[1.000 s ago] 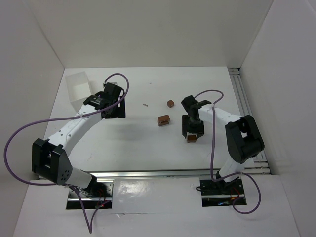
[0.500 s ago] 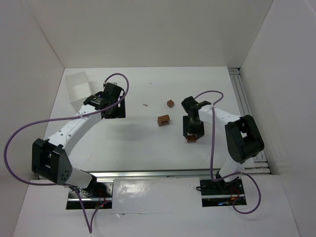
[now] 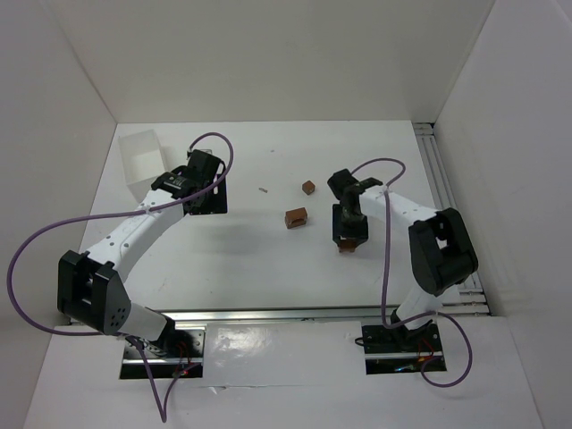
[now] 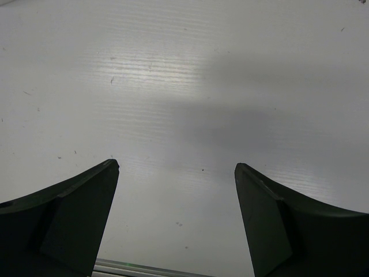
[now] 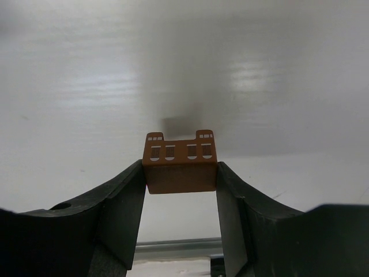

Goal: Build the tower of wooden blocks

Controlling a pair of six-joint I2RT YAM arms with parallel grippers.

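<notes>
We are near the start, as we read it: no tower stands anywhere on the surface (image 3: pixel 250 268). The three blocks we can find are all apart from one another and none sits on another.

The right arm (image 3: pixel 402 210) is bent down over the right-middle of the surface. Its right jaws pinch one reddish-brown block (image 5: pixel 180 167), one jaw flat against each side. From the wrist view the block sits squarely at the tips, with small window-like marks along its upper edge and a shadow on the surface just beyond it. We cannot tell for certain whether it is lifted or resting on the surface.

A second block (image 3: pixel 296 217) lies to the left of the held one. A third block (image 3: pixel 308 188) lies farther back, near it but not touching.

The left arm (image 3: pixel 134 232) reaches toward the far left, close to the white tray (image 3: pixel 134 147). The left jaws are spread wide with only bare surface between them.

Nearly everything is left to do: choose a base, set the held block on it, then bring the others one at a time. We judge the second block the likeliest base, being the nearest.
</notes>
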